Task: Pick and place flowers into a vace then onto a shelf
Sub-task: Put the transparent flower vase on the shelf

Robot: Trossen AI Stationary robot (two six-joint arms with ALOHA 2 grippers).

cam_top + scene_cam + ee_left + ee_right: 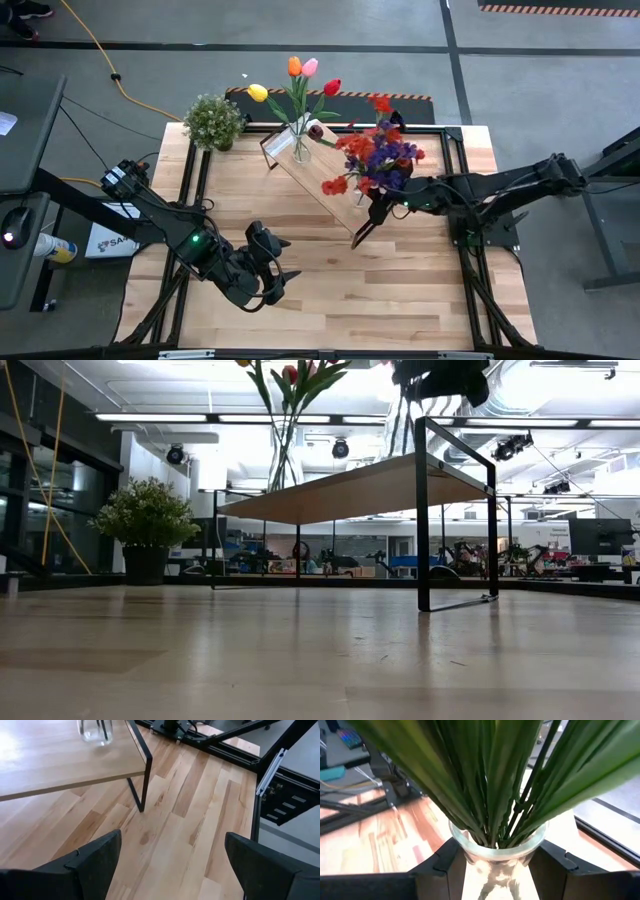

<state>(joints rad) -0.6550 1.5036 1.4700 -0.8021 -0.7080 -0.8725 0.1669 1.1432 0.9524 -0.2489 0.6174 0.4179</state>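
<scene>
The shelf (325, 185) stands aslant on the table. A glass vase (300, 150) of yellow, orange, pink and red tulips (300, 72) stands on its far end. A second glass vase (495, 855), full of red and purple flowers (375, 155) on green stems (490, 785), is over the shelf's near right end, with my right gripper (380, 203) shut on it. In the low view this vase (402, 425) reaches down to the board; I cannot tell whether it rests there. My left gripper (272, 272) waits open above the table's near left part, holding nothing. My right gripper pinches the vase's glass wall just below the rim (470, 851) between its two fingers (555, 865), one on each side. The fingers come roughly level from the table's right side. The vase is upright, with the flowers spreading above the fingers.
A bushy green potted plant (213, 120) stands at the table's far left corner. The shelf's black leg (142, 785) stands on the tabletop ahead of my left gripper (170, 870). Bare wood lies across the table's near half (380, 290).
</scene>
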